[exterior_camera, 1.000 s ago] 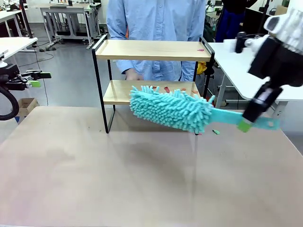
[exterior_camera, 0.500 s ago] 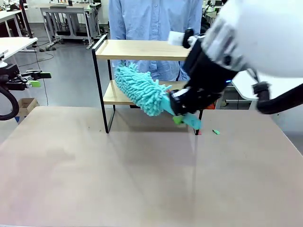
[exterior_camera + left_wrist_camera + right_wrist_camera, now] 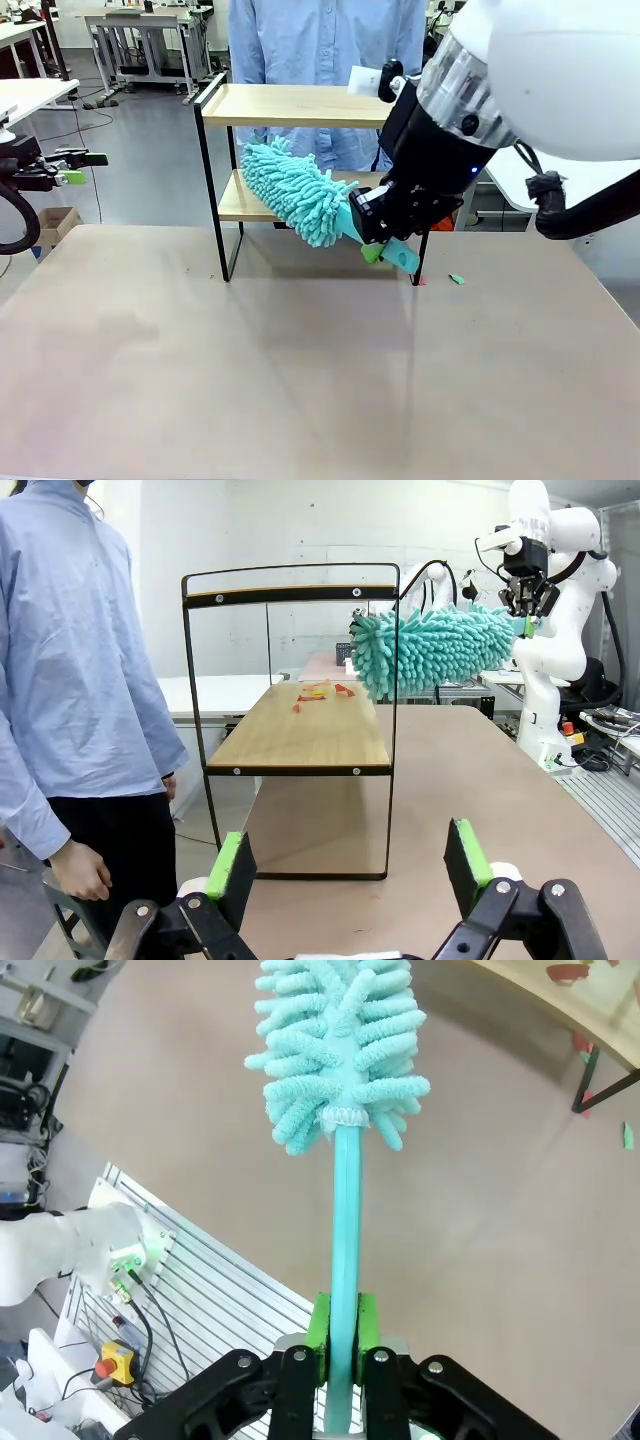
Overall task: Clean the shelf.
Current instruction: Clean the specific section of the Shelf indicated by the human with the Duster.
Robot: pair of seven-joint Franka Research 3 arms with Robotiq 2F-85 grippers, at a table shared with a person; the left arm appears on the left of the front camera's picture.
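Swung in from the right edge: your right tool (image 3: 372,240), clamped on the handle of the fluffy turquoise microfibre duster (image 3: 295,190), now holds the duster's head at the open front of the two-tier wood-and-black-frame shelf (image 3: 300,105), far edge of the tan surface (image 3: 300,380). Watch the wrist, pitched down beside the right post: a wide sweep could knock the frame. Left tool (image 3: 345,865) wide, idle.

The shelf (image 3: 320,105), centre top of the front view, has 2 boards of pale wood, smooth and matt, in a thin black metal frame with a dull sheen. The duster (image 3: 295,190) has a shaggy, soft head of teal chenille cloth; its handle (image 3: 345,1220) is smooth teal plastic. The table (image 3: 250,370) is matt beige. The right arm (image 3: 560,60), upper right, has a glossy white shell. The person's shirt (image 3: 320,40) is light-blue woven cloth.
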